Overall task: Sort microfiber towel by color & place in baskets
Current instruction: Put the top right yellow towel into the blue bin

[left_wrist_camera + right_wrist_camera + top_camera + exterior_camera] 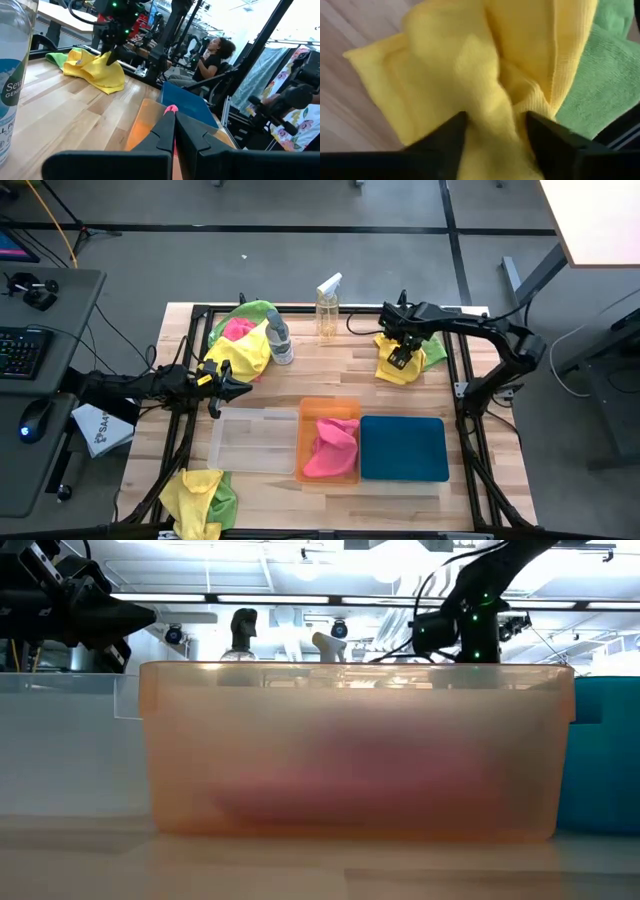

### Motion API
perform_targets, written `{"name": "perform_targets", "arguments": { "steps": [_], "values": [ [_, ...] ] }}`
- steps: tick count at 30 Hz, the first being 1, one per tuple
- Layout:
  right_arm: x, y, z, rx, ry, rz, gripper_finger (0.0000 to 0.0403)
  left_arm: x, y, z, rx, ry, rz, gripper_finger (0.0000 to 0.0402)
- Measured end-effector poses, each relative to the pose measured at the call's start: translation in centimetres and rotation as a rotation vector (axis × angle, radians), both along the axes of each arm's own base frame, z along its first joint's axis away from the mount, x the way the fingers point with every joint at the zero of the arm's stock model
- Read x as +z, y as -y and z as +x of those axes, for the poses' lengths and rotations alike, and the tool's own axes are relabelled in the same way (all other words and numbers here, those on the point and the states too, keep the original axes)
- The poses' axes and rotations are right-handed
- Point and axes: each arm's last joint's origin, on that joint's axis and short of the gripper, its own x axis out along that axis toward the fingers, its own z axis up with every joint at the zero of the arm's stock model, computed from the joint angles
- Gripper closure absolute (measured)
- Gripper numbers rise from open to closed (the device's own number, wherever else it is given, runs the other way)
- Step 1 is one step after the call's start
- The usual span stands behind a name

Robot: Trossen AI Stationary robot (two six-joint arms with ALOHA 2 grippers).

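A pale wooden table (330, 380) stands on a grey floor, with a desk carrying a keyboard (20, 352) and mouse off to one side; in the left wrist view a seated person (212, 55) shows in the room beyond. Along the table's near edge three baskets sit side by side: a clear basket (252, 442), an orange basket (328, 440) touching it, and a dark blue basket (404, 448) on the far side of the orange one; a pink towel (332, 446) lies crumpled inside the orange basket. The right gripper (400, 358) is down on a yellow towel (396, 366) at the table's far right, which lies over a green towel (434, 352); the right wrist view shows its fingers spread apart, with a bunched fold of yellow cloth (490, 75) rising between them. The left gripper (232, 387) hovers just beyond the clear basket, its fingers pressed together and holding nothing. Behind it a heap of yellow, pink and green towels (242, 340) lies at the far left, next to a clear bottle (279, 340); a spray bottle (327, 305) stands near the far edge; another yellow and green pile (200, 495) sits at the near left corner.
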Motion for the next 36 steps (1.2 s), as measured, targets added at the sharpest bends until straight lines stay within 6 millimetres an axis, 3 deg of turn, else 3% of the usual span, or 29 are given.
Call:
{"name": "perform_targets", "arguments": {
  "steps": [3,4,8,16,21,27,36],
  "values": [
    [0.8,-1.2,-0.1,0.035,0.013,0.032,0.0354,0.0,0.0,0.0,0.0,0.0,0.0,0.0402],
    [1.3,-1.7,-0.2,0.048,0.035,0.047,0.0378,0.0,0.0,0.0,0.0,0.0,0.0,0.0401],
    [4.3,-4.7,-1.1,0.073,0.16,0.097,0.0387,0.0,0.0,0.0,0.0,0.0,0.0,0.0402],
    [12.7,-13.5,-5.2,0.187,0.798,0.404,0.04,0.0,0.0,0.0,0.0,0.0,0.0,0.0401],
    [15.8,-17.7,-7.9,0.15,1.021,0.572,0.0401,0.0,0.0,0.0,0.0,0.0,0.0,0.0402],
    [15.9,-21.4,-8.6,0.119,0.991,0.631,0.0402,0.0,0.0,0.0,0.0,0.0,0.0,0.0402],
    [13.5,-26.0,-5.9,0.167,0.864,0.565,0.0402,0.0,0.0,0.0,0.0,0.0,0.0,0.0401]
  ]
}}
